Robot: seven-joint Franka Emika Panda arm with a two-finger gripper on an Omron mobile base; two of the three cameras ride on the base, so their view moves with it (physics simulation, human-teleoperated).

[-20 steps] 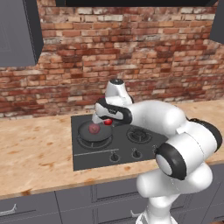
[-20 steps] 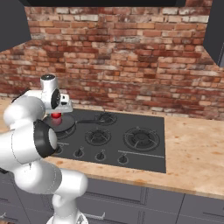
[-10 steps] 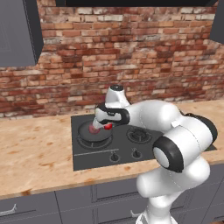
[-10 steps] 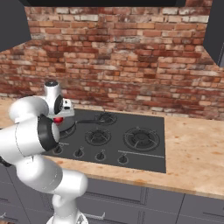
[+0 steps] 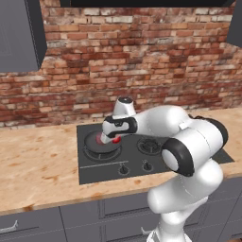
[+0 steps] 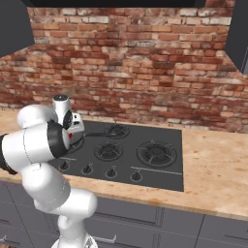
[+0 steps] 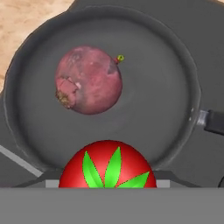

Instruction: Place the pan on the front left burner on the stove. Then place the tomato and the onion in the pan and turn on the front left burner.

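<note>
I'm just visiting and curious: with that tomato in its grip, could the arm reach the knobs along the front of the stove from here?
Probably yes. The end effector holds the tomato over the pan, and the knobs sit just in front with nothing between. It would need to let go first.

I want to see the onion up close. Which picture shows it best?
The hand view: the onion lies big and whole in the pan. In the left base view, the arm mostly hides it. In the right base view, I cannot make it out.
</note>
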